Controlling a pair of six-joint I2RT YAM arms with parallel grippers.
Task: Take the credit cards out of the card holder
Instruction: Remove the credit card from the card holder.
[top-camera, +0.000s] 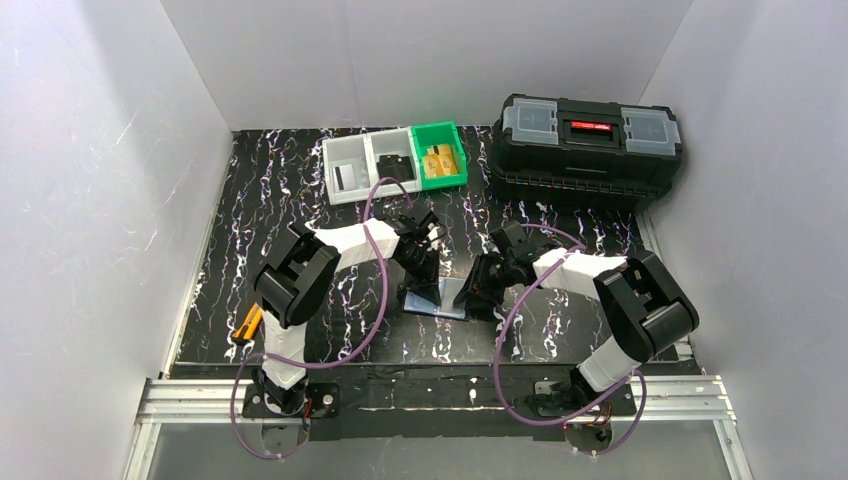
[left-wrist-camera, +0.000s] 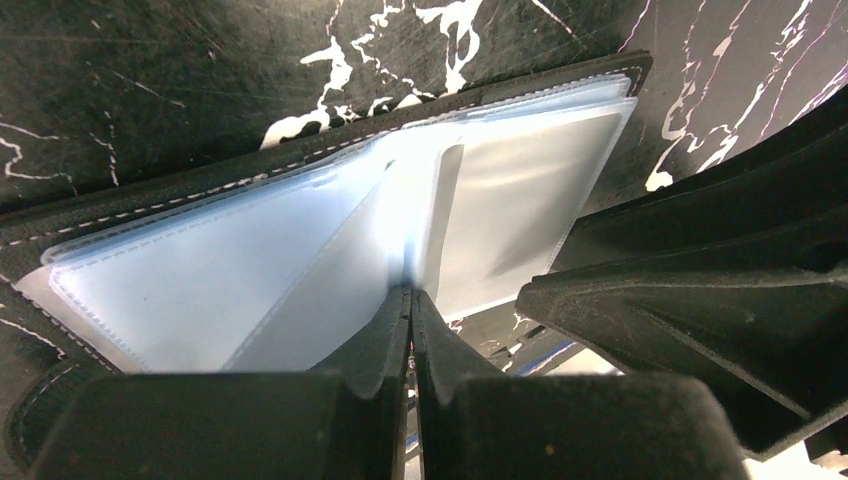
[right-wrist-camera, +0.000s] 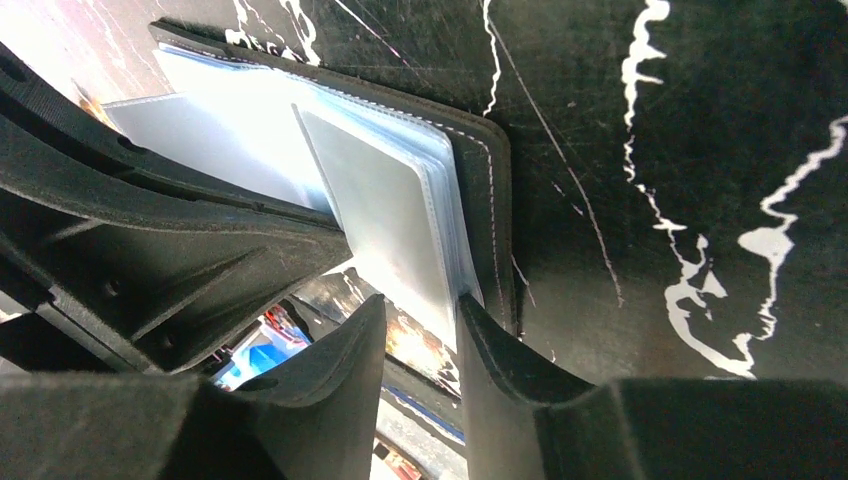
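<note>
Left gripper (left-wrist-camera: 410, 305) jaws pressed together at the card holder (left-wrist-camera: 200, 290) fold; right gripper (right-wrist-camera: 422, 315) half-spread astride a clear sleeve (right-wrist-camera: 385, 215), could snag plastic.

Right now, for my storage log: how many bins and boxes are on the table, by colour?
grey bins: 2
green bin: 1
black toolbox: 1
Total: 4

Bright even light, glare on card holder (left-wrist-camera: 330, 230)
</note>
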